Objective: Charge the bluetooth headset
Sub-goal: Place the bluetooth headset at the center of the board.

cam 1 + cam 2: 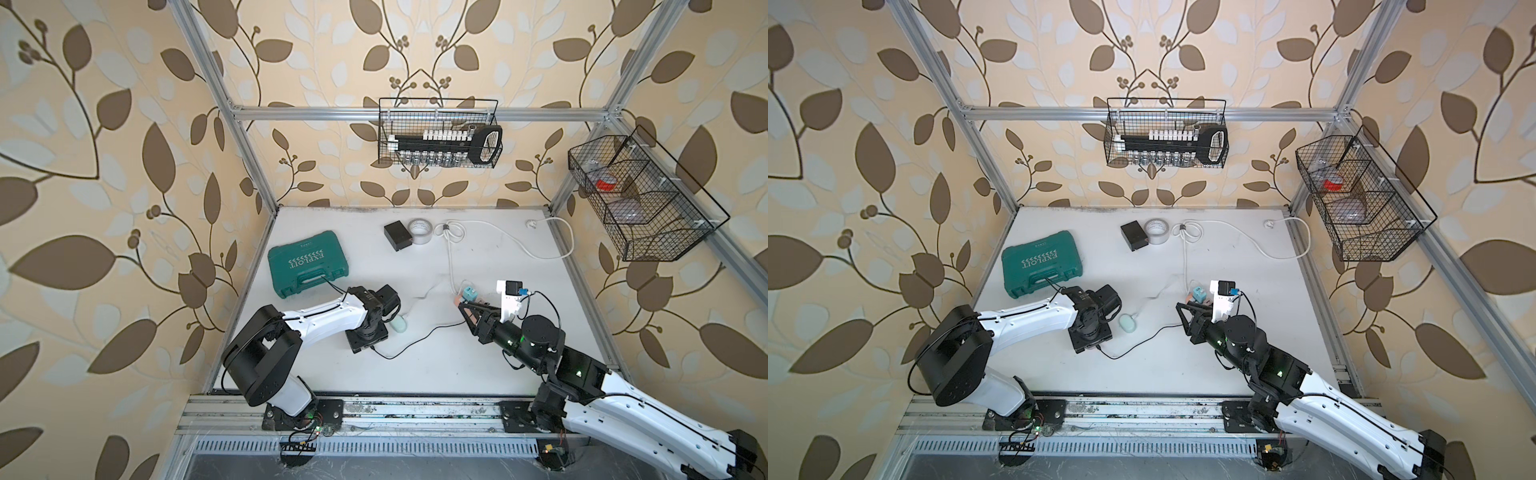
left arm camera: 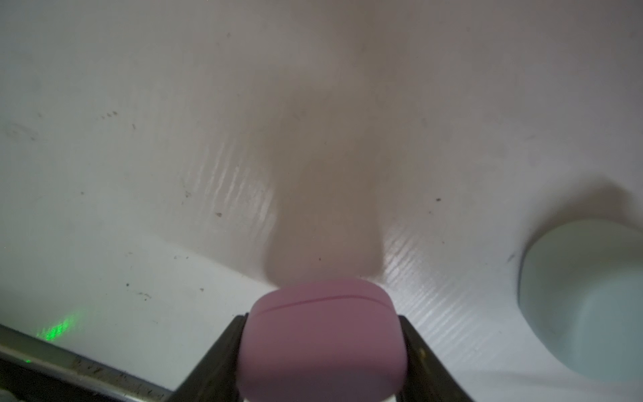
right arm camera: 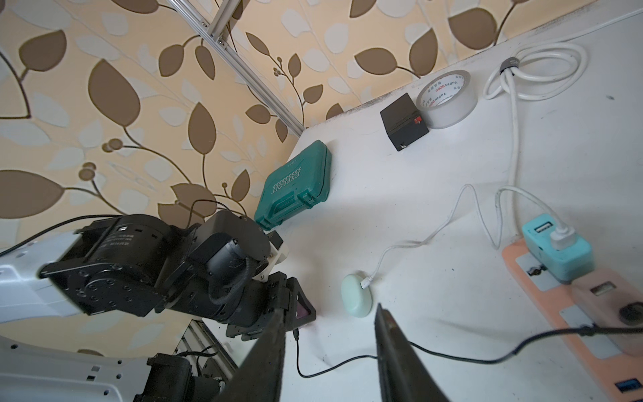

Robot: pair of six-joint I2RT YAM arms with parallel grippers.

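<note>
The left jaws are closed partway on a smooth, matte pink case (image 2: 322,334). It is pebble-rounded with a thin lid seam and sits just beside the mint-green case (image 3: 355,295). Only the left wrist view shows this grip plainly; in both top views the left arm (image 1: 324,316) hides the pink case.

The mint-green case is a glossy oval lying flat on the white tabletop (image 3: 452,167), with a thin white cable (image 3: 417,240) plugged into its side. That cable runs toward a turquoise adapter (image 3: 560,250) on a salmon power strip (image 3: 553,306), well apart from the mint-green case.

A thin black cable (image 3: 487,360) snakes past the mint-green case, and its plug end lies near the left jaws. The right jaws stand moderately apart and empty, near the salmon power strip.

Far behind the mint-green case, a black wire basket (image 1: 436,99) holds a black socket rail (image 1: 440,143).
</note>
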